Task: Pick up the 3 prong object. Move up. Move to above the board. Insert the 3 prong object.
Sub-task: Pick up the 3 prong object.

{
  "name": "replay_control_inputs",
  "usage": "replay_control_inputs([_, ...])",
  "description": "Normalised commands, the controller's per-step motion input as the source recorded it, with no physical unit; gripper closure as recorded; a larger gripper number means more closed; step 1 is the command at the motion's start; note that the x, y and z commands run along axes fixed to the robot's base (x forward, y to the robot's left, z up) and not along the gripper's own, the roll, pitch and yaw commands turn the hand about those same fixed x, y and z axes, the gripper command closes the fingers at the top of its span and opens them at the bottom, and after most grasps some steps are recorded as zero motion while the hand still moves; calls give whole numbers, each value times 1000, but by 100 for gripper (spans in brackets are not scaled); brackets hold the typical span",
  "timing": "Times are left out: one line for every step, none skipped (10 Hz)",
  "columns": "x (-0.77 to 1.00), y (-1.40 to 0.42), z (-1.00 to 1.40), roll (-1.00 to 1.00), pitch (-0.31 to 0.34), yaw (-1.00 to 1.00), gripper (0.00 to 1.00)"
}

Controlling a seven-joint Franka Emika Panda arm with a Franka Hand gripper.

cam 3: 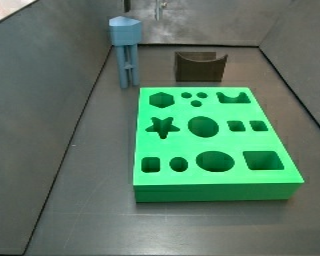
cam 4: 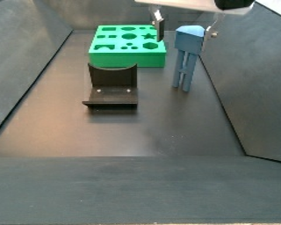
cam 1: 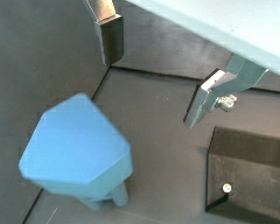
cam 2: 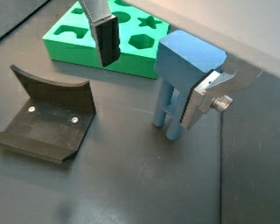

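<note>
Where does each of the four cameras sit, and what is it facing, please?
Wrist view: on the arm, looking down on the 3 prong object; both fingers show.
Wrist view: on the arm, facing the board and fixture; gripper open near the object.
Side view: beyond the board's near end.
Side view: opposite end, fixture nearest.
All share the object.

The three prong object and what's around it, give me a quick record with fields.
3 prong object: light blue, standing upright on its prongs on the floor, clear of the board
gripper: at the object's head, jaws open, one finger beside it, not yet closed
board: bright green, flat, holes empty
fixture: dark bracket on the floor by the board
</note>
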Motion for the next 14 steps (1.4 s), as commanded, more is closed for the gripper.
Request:
replay_control_inputs([-34,-151,-186,-34,-121,0,0])
replay_control_inputs([-46,-100,-123,0,-73,0,0])
replay_control_inputs([-40,-91,-86,0,-63,0,0])
replay_control_inputs([-66,-89,-100,-30,-96,0,0])
replay_control_inputs([-57,-131,-157,-64,-139,0,0])
replay_control_inputs([-69,-134,-174,-89,-160,0,0])
replay_control_inputs([-89,-114,-197,-77,-149,0,0])
replay_control_inputs([-171,-91,-206,-11,-103,0,0])
replay_control_inputs([-217,-71,-166,0,-80,0,0])
replay_control_inputs([-263,-71,-120,0,-76,0,0])
replay_control_inputs([-214,-89,0,-51,-99,0,0])
replay_control_inputs([-94,-54,149,-163,-163,0,0])
replay_control_inputs([-34,-91,203,-207,-209,0,0])
replay_control_inputs([0,-69,203,-297,-266,-37,0])
